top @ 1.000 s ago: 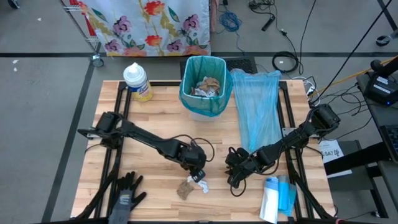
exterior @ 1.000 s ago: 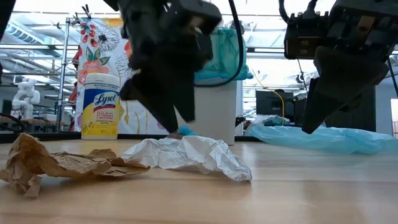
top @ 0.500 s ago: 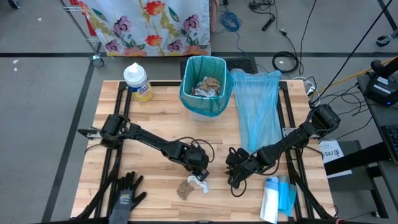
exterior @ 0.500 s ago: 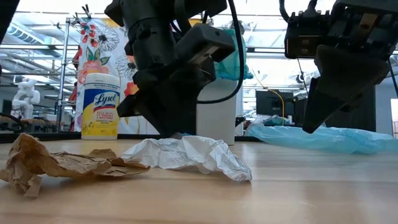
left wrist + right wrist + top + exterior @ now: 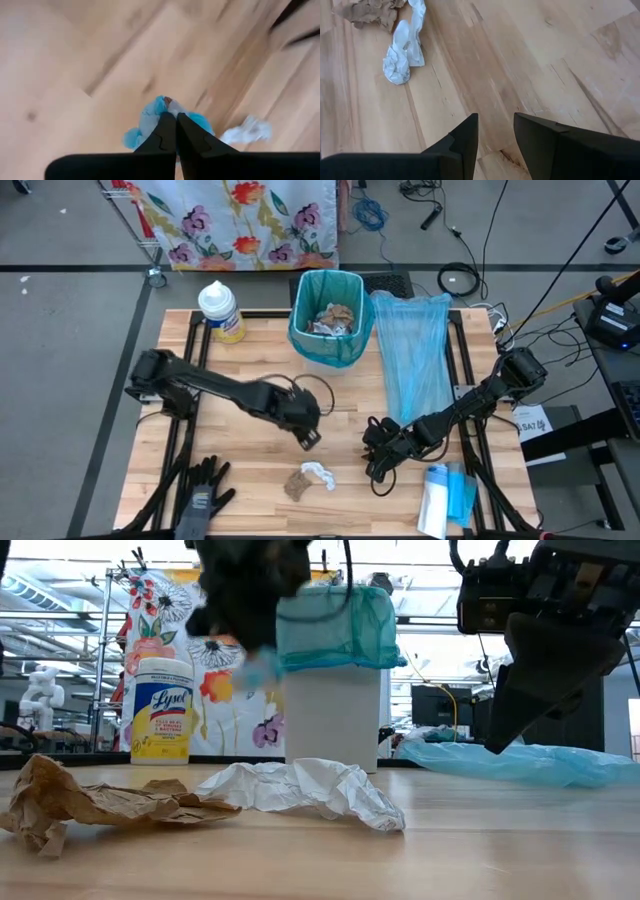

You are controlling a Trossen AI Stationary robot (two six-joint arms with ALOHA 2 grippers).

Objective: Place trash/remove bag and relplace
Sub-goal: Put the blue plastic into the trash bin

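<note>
My left gripper (image 5: 308, 438) hangs above the middle of the table, shut on a small light blue scrap of trash (image 5: 148, 119), which the low view shows in the air (image 5: 258, 670). A brown paper wad (image 5: 296, 484) and a white tissue (image 5: 321, 474) lie on the wood near the front edge. The bin (image 5: 331, 315), lined with a teal bag, stands at the far edge with scraps inside. My right gripper (image 5: 495, 131) stands open over bare wood right of the tissue (image 5: 404, 50). My left gripper pinches the blue scrap between its two fingertips (image 5: 169, 125), which point steeply down from above. The crumpled wrapper (image 5: 200, 122) bulges out on both sides of the fingers. It is lifted clear of the table.
A flat light blue bag (image 5: 415, 355) lies right of the bin. A Lysol canister (image 5: 221, 310) stands at the far left corner, a black glove (image 5: 200, 495) lies at the near left, and a white and blue pack (image 5: 445, 500) at the near right.
My left gripper has shut on the blue scrap beside the tissue, then risen and drawn back toward the table's far edge. The scrap has come up off the wood with it. The brown wad and the tissue have stayed where they were.
</note>
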